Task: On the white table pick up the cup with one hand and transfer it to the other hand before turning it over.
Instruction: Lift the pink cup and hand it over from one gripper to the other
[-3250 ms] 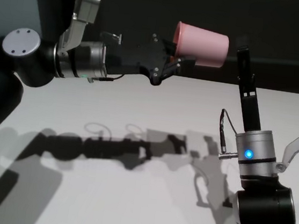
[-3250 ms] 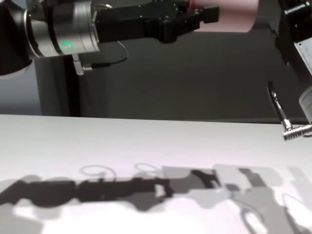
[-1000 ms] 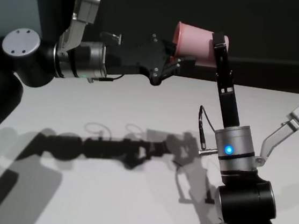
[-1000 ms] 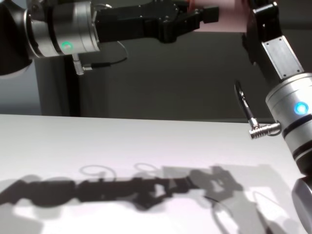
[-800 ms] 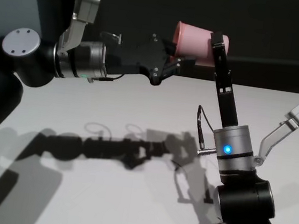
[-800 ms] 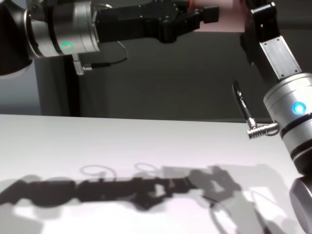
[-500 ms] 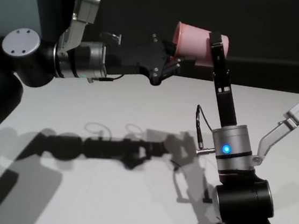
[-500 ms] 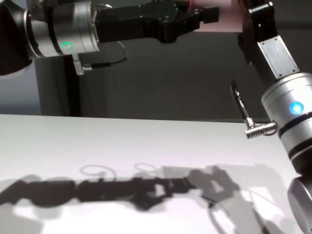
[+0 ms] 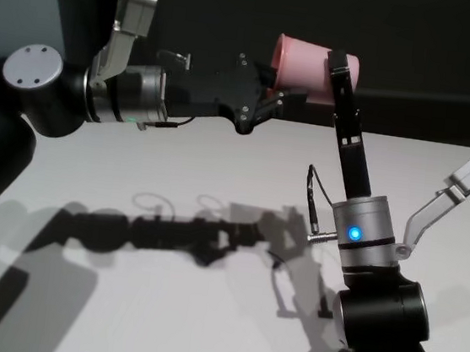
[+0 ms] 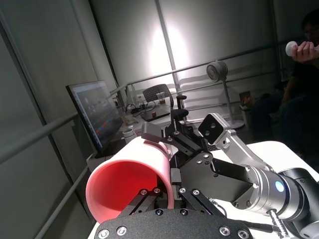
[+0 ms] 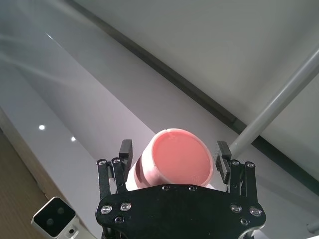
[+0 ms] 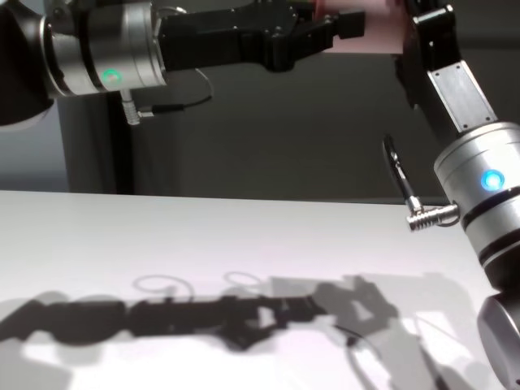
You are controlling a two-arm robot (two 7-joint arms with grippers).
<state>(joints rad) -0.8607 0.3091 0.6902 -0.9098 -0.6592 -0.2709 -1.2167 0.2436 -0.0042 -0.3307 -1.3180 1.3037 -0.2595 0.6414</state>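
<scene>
Pink plastic tumbler point(image 9: 312, 68), smooth and tapered, held on its side high above the plain white matte table point(image 9: 175, 178). Left gripper point(image 9: 270, 95), black, on the silver-grey arm with green ring light, is clamped on the cup's rim end. Right gripper point(image 11: 173, 162), black, on the arm with blue light, reaches up from below; its fingers point(image 11: 124, 149) stand spread wide on either side of the cup's base end, whether touching cannot be told.

A robotics lab or office workspace. The left wrist view shows a computer monitor point(image 10: 94, 113), an office chair point(image 10: 158, 94), a standing fan point(image 10: 218, 69) and a seated person point(image 10: 299, 89) beyond the white bench point(image 9: 175, 178).
</scene>
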